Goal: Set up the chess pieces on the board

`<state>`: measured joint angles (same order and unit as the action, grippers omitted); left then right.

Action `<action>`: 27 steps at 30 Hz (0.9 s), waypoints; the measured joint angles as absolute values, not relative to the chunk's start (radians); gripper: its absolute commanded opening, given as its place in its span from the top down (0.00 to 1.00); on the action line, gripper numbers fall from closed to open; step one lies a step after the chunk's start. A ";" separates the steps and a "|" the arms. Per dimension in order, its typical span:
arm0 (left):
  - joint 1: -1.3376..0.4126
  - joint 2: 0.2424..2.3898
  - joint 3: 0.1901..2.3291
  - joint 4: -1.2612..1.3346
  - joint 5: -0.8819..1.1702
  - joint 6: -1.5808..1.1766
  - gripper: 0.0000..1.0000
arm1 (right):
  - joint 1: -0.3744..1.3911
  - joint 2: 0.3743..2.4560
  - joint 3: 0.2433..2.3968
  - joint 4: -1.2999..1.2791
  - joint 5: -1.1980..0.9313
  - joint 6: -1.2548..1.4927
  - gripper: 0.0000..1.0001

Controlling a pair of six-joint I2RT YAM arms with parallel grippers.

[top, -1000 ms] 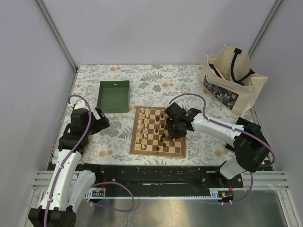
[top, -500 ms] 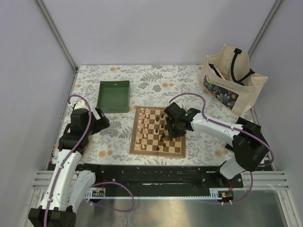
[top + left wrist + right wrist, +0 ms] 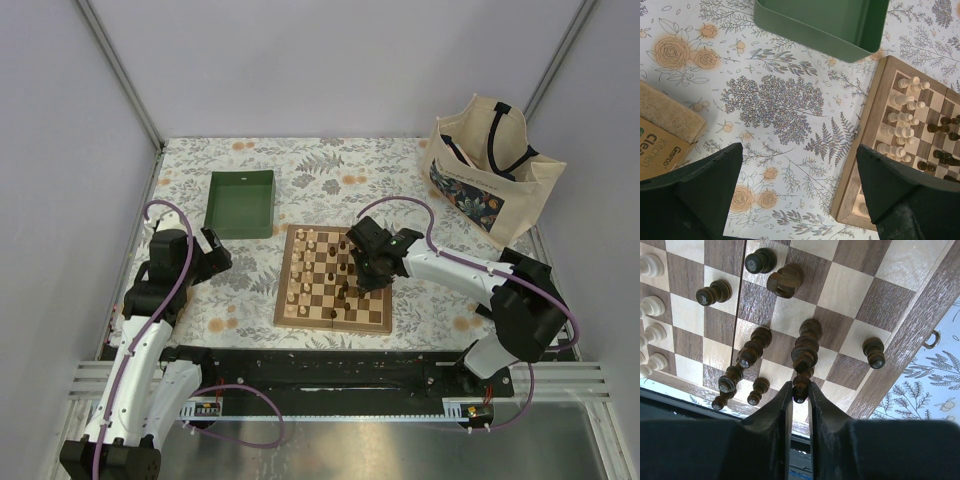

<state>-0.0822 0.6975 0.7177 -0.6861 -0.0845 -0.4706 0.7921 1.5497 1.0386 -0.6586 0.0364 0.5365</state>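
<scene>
**Right gripper clamped on a dark chessman, nudged slightly across the board**

Against the top views from the last second, the right gripper (image 3: 369, 266) is seen shifted only a little toward the left side of the board (image 3: 288, 305). A grasp in progress is judged, with no placement made yet. In the wrist view the fingertips are closed tight on the head of a tall dark piece (image 3: 804, 355), which lies directly between and just beyond them. Whether its base is touching a square cannot be told. Other dark pieces (image 3: 747, 360) are scattered unsorted nearby, while the pale pieces (image 3: 900, 117) are lined along the board's left side. The left gripper (image 3: 799, 150) is held spread wide and empty above the tablecloth (image 3: 770, 100), well apart from the board.
</scene>
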 measured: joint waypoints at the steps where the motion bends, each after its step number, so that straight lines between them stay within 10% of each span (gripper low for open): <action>1: -0.082 0.698 0.718 -0.686 -0.084 -0.471 0.01 | 0.792 1.550 1.039 -0.659 0.036 0.537 0.86; 27: -0.082 0.684 0.718 -0.686 -0.084 -0.471 0.01 | 0.591 1.485 1.200 -0.810 0.171 0.400 0.86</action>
<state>-0.0822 0.6838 0.7177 -0.6861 -0.0845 -0.4706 0.5907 1.4845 1.1999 -0.8101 0.1707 0.4004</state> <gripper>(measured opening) 0.988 0.230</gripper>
